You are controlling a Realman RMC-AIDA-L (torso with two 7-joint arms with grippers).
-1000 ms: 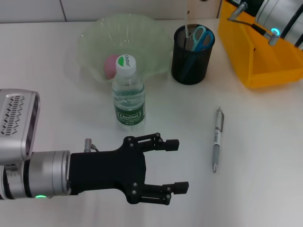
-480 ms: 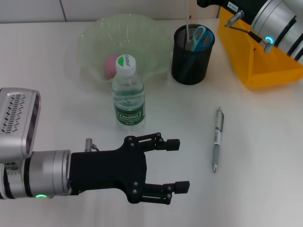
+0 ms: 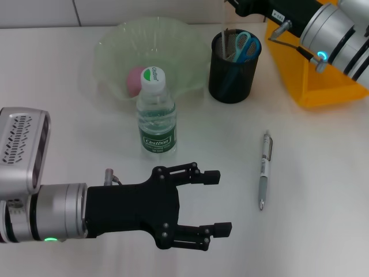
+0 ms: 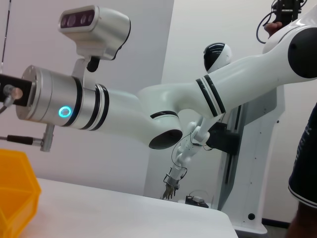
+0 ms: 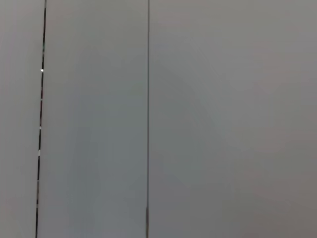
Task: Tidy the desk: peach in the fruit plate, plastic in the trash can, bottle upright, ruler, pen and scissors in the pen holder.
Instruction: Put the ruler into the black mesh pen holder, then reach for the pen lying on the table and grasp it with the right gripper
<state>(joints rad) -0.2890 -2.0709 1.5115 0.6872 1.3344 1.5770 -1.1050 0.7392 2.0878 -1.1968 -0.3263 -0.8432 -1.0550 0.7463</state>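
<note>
Left tool [image 3: 216, 200]: black, fingers spread wide, holding nothing, low over the white bench [image 3: 323, 173] at its near side.

Bottle [image 3: 155, 112]: upright, green-and-white cap on, just beyond the left tool's palm, apart from it.

Fruit plate [image 3: 115, 46]: pale green, translucent, directly behind the bottle. Peach [image 3: 135, 79]: pink, inside the plate, partly hidden by the bottle cap.

Pen [image 3: 264, 169]: lying flat on the bench, to the right of the left tool, well apart from it.

Pen holder [image 3: 232, 72]: black mesh cup, far beyond the left tool, just under the right arm. Scissors [image 3: 245, 46]: blue handles up, standing inside it. Ruler [image 3: 224, 23]: clear strip, upright, its lower end inside the holder.

Right tool: at the top edge above the holder; holding the ruler.

Trash can [image 3: 317, 75]: yellow bin beside the holder, under the right arm.
</note>
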